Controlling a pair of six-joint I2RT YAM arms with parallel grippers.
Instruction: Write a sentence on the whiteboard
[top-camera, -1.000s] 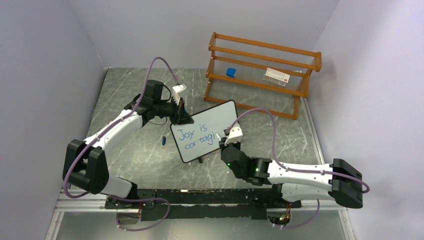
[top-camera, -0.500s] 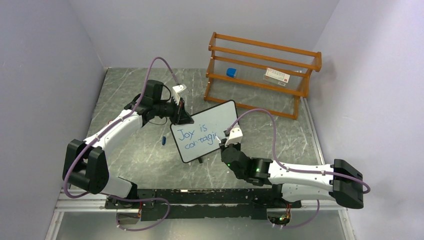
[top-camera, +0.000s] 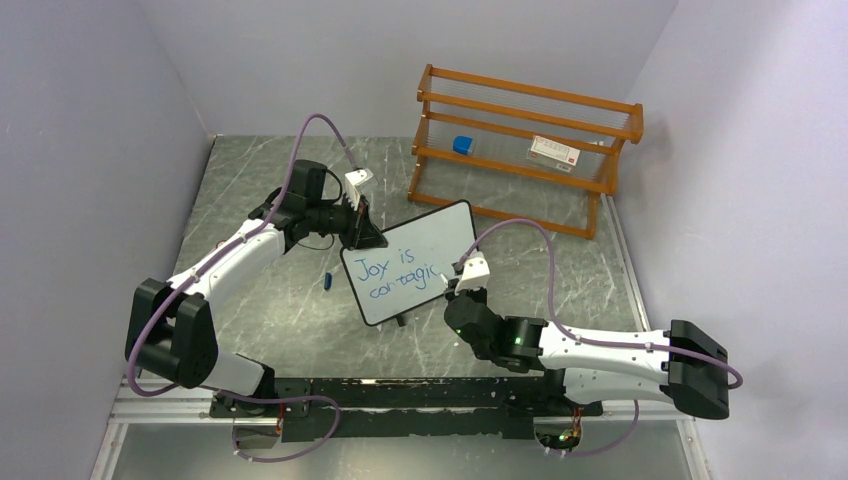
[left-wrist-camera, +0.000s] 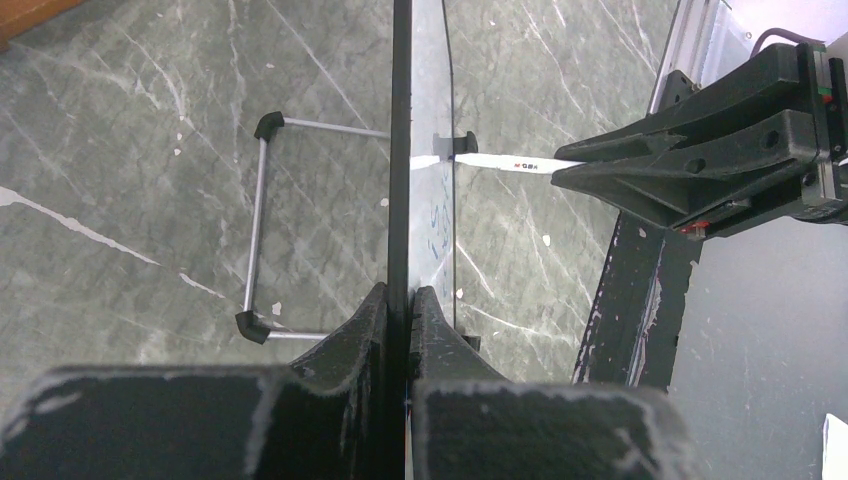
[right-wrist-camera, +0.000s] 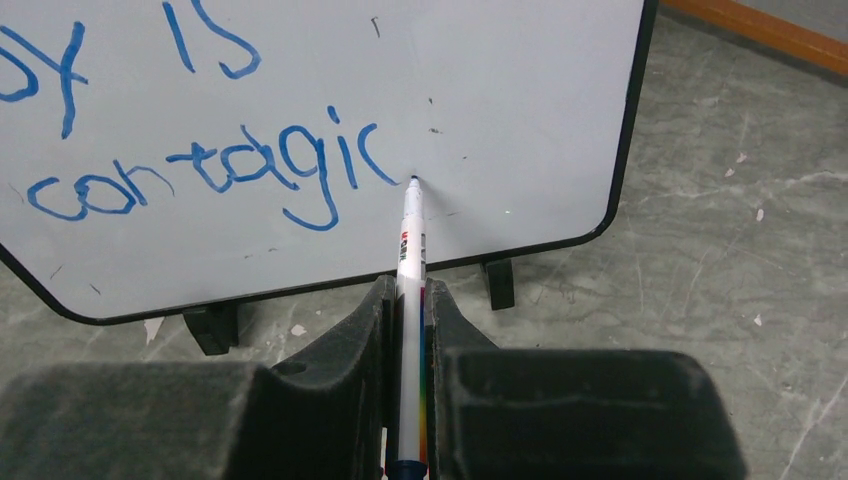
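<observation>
Now, your main hazard is pressure: the right end effector (right-wrist-camera: 410, 290) is clamped on the slim white whiteboard marker with a rainbow-striped barrel (right-wrist-camera: 410, 235). Its tip sits on the small white rectangular whiteboard with a thin black frame (right-wrist-camera: 520, 90). The only brace is the left end effector (left-wrist-camera: 408, 296), pinched shut on the frame's edge at the board's upper-left corner as the overhead view shows it. Push too hard and you could rock the board on its little black feet (right-wrist-camera: 497, 283), or slide it over the grey marbled tabletop (top-camera: 250, 300) and smear the stroke; push too lightly and the line may skip. Room is the other worry, I judge, because the letters left to write must fit between the tip and the rounded lower-right corner. The board stands propped near the tabletop's middle, between the two arms. The blue handwritten sentence (top-camera: 400, 268) reads "Joy is" above an unfinished "contagi" plus one open curve, all legible.
</observation>
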